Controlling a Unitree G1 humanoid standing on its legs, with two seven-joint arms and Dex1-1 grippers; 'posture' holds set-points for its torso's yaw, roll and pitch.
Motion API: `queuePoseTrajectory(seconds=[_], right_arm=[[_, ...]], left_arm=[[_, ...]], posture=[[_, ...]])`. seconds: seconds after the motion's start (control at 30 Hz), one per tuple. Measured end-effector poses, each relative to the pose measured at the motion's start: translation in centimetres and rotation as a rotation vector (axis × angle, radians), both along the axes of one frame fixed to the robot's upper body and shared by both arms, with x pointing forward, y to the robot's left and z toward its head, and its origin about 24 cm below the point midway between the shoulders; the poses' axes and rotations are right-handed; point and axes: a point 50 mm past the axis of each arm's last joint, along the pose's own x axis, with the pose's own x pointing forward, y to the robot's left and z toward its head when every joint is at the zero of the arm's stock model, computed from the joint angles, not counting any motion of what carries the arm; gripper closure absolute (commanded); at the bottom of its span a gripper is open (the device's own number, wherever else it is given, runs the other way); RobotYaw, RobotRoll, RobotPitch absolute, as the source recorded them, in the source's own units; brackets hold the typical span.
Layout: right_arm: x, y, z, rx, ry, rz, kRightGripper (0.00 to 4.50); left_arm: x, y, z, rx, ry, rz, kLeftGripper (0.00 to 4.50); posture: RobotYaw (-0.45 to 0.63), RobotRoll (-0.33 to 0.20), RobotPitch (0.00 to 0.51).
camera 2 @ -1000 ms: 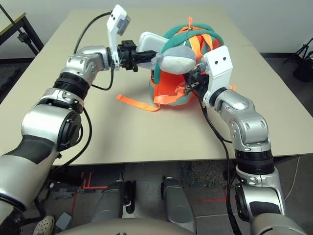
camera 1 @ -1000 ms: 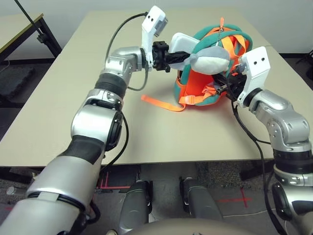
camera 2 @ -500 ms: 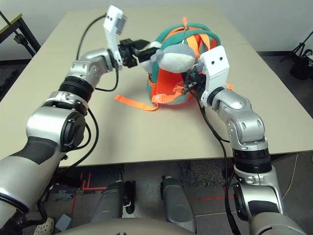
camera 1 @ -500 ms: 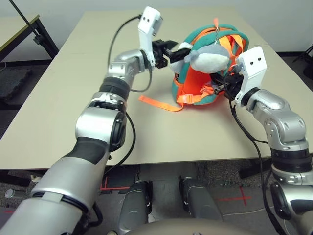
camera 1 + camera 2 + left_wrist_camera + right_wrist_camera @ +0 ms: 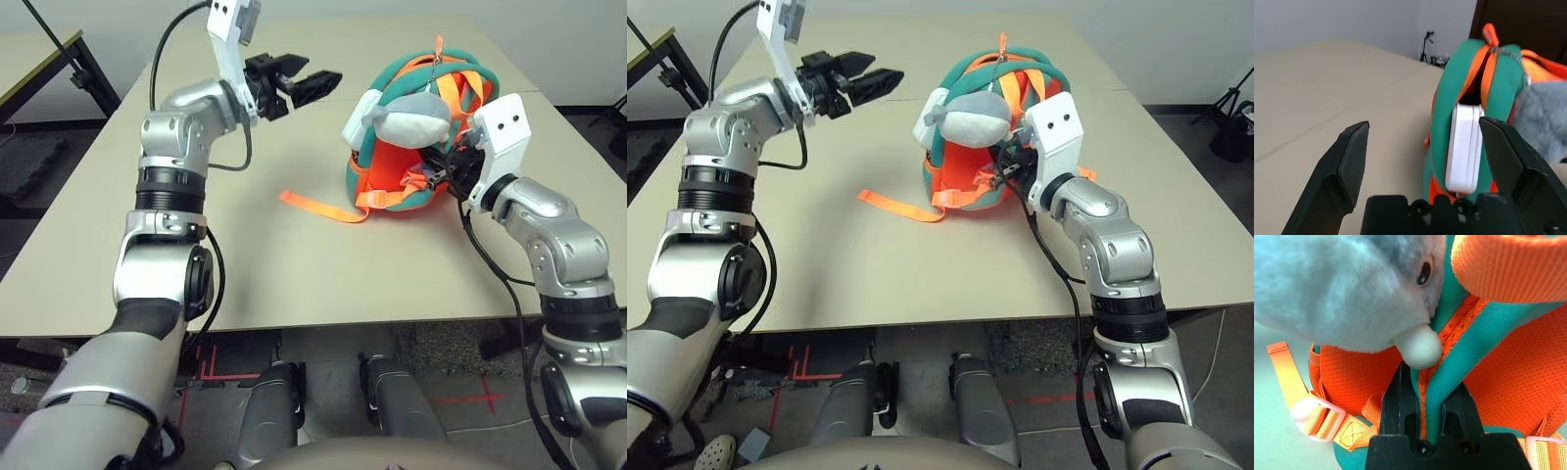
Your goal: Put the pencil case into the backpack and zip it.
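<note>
Bright, even room light; soft shadows, wrist close-ups blurred.

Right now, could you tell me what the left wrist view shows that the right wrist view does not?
Left wrist view: the pencil case stands on edge in the backpack's open slit, part of it sticking out, and the left gripper is open, clear of it. Right wrist view: the right gripper shut on a teal trim edge of the backpack, below the plush toy's face, with an orange strap and buckle. Both show the backpack and the grey plush.
</note>
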Motion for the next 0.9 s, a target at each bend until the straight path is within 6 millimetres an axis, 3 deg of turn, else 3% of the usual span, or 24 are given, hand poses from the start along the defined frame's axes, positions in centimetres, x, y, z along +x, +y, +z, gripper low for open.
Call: queuePoseTrajectory(seconds=[0.1,0.4,0.7,0.9], right_arm=[[0.0,0.1,0.0,0.001,0.0,0.002,4.33],[0.0,0.1,-0.1,0.003,0.002,0.002,4.33],[0.1,0.3,-0.2,0.008,0.002,-0.001,4.33],[0.1,0.3,-0.2,0.006,0.001,-0.01,4.33]], left_arm=[[-0.2,-0.2,-0.5,0.017,0.01,-0.008,1.0],[-0.3,-1.2,-1.6,0.043,0.041,-0.04,4.48],[1.0,-2.9,-4.5,-0.023,0.17,-0.07,4.5],[1.9,-4.7,-4.6,-0.008,0.166,-0.086,4.5]], posture=[[-0.2,0.0,0.084],[-0.2,0.0,0.083],[-0.22,0.0,0.079],[-0.23,0.0,0.08]])
